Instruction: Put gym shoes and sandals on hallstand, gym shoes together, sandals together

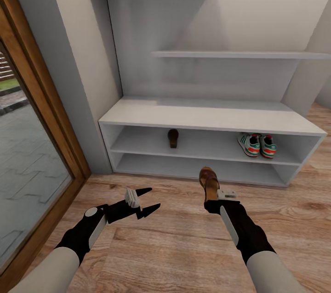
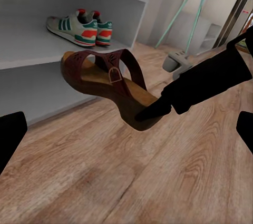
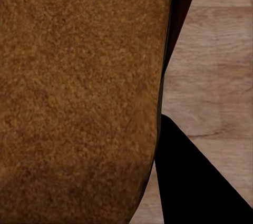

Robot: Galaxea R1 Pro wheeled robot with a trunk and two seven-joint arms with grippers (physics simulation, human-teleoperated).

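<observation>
Sandal (image 1: 208,182) number two hangs off my right pincer (image 1: 216,197), nipped by its heel end with the toe aimed at the rack (image 1: 202,116), clear above the floor (image 1: 184,247) just in front of the rack's lower shelves. My right jaws are closed on that heel; the right wrist camera sees mostly tan insole (image 3: 79,92) with one dark finger (image 3: 195,182) beside it. My left pincer (image 1: 146,201) sits low over the floor to the left of the sandal, jaws spread wide, holding nothing.

The other sandal (image 1: 173,138) is already on the rack's upper open shelf, toward the left, and the sneakers (image 1: 257,144) stand side by side at the right end of that same shelf.

What worries me is the grip: I only have the heel, so the long toe end may sag or twist as I reach forward. If the toe catches the shelf edge, the shoe could lever out of my jaws and land on the floor. Going in too far left, I might knock the shelved sandal; setting it down too far right would leave the pair apart.
</observation>
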